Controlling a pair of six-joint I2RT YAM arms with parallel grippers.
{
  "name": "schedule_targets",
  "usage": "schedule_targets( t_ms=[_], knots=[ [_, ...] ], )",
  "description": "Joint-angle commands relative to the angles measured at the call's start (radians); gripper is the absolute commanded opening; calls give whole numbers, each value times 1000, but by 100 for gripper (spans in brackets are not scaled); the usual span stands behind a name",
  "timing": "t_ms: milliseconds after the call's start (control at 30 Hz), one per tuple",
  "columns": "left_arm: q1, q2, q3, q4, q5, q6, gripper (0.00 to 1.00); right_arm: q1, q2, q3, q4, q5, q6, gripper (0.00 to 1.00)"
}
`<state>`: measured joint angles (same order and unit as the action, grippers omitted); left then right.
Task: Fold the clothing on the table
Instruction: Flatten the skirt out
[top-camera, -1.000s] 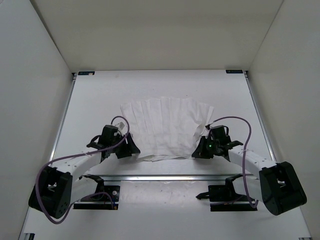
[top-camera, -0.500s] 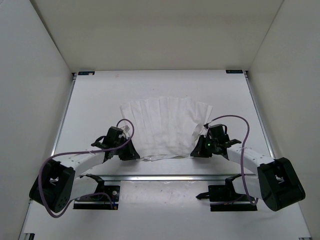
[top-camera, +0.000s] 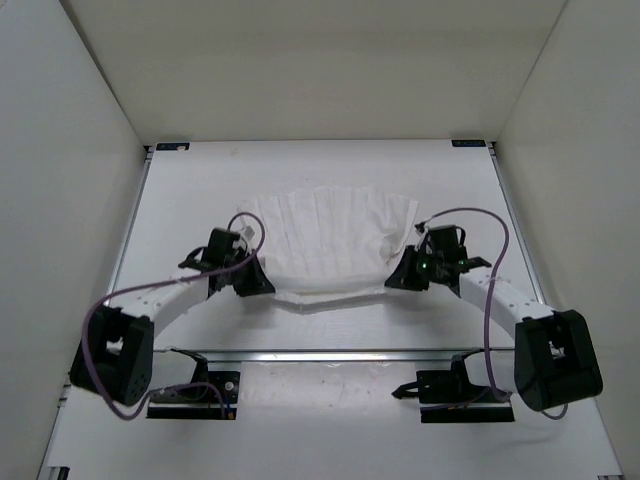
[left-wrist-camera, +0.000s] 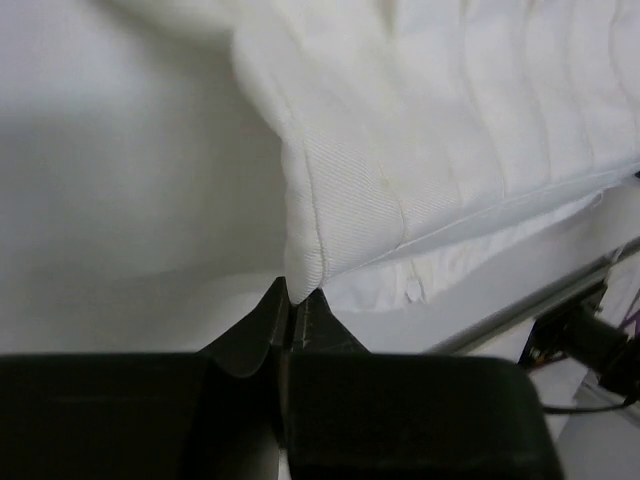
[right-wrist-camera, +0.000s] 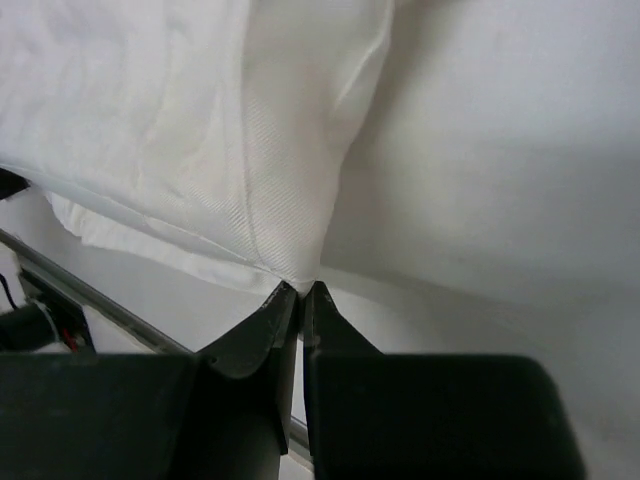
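Note:
The clothing (top-camera: 330, 240), a thin white ribbed garment, lies in the middle of the table (top-camera: 180, 200). Its near edge is lifted and drawn toward the back, with a lower layer still showing along the front. My left gripper (top-camera: 262, 284) is shut on the clothing's near left corner (left-wrist-camera: 305, 270); the black jaws pinch the ribbed hem. At the other side, my right gripper (top-camera: 397, 279) is shut on the near right corner (right-wrist-camera: 295, 260). In both wrist views the cloth rises straight out of the closed jaw tips.
A metal rail (top-camera: 320, 354) runs across the table's near side, in front of the arm bases. White walls enclose the table at left, right and back. Purple cables loop off both arms.
The left gripper has shut on the near left corner. Both grippers have moved toward the back, lifting the clothing's near edge, so the garment now looks shorter front to back.

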<state>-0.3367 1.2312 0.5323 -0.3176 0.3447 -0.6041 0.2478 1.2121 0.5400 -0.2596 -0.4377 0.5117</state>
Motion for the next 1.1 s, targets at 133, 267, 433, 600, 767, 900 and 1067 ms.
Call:
schedule_targets(
  t_ms=[133, 267, 433, 600, 767, 900, 1067],
  knots=[
    [80, 329, 697, -159, 45, 213, 0, -122, 214, 591, -147, 46, -212, 0],
    [84, 405, 1049, -192, 10, 237, 0, -113, 282, 991, -207, 103, -280, 0],
    [62, 301, 1073, -106, -107, 253, 0, -84, 216, 990, -107, 140, -296, 0],
    [47, 194, 737, -97, -64, 274, 0, -95, 121, 573, -24, 24, -252, 0],
    [-25, 12, 358, -123, -61, 254, 0, -13, -40, 240, -23, 53, -202, 0],
    [-56, -125, 187, -201, -41, 199, 0, 19, -158, 74, -93, 16, -119, 0],
    [-42, -219, 155, -307, 22, 178, 0, 48, -247, 15, -112, -56, -49, 0]
  ],
)
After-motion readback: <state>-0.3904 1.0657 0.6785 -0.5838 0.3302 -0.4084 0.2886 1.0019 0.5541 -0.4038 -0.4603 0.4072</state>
